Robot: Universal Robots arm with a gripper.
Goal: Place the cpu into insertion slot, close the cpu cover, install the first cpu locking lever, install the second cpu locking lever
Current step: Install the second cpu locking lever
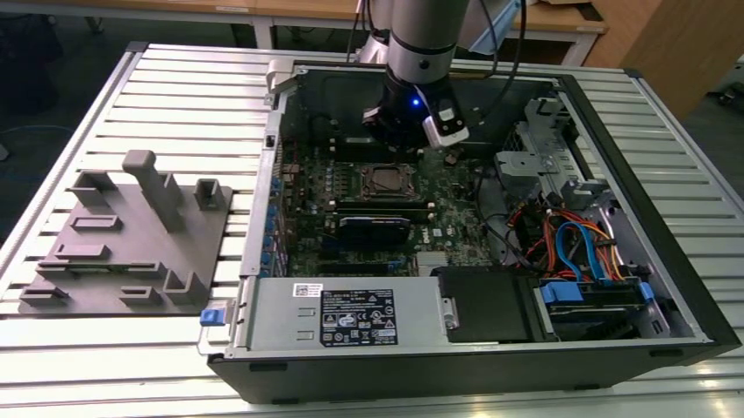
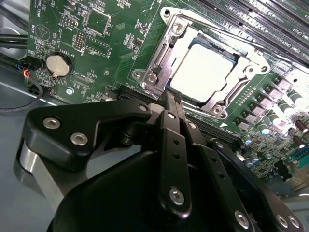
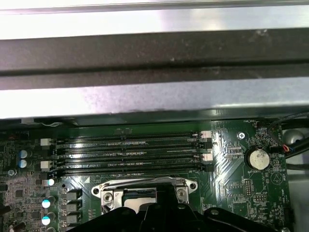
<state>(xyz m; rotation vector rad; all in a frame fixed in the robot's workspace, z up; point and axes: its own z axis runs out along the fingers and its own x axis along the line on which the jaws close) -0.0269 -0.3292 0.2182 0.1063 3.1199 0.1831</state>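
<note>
In the open computer case (image 1: 465, 383), the chip (image 2: 205, 72) sits in its socket (image 1: 382, 180), just above the exterior view's centre, under the closed cover (image 2: 161, 58). The gripper (image 2: 170, 99) is just beside it, jaws together.

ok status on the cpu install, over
Pincer shut, tip at cpu cover edge. Cover down over cpu. Memory slots beyond, apart from tip.

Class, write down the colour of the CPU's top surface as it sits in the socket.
Pale silver; the cpu shows best in the second wrist view.
</note>
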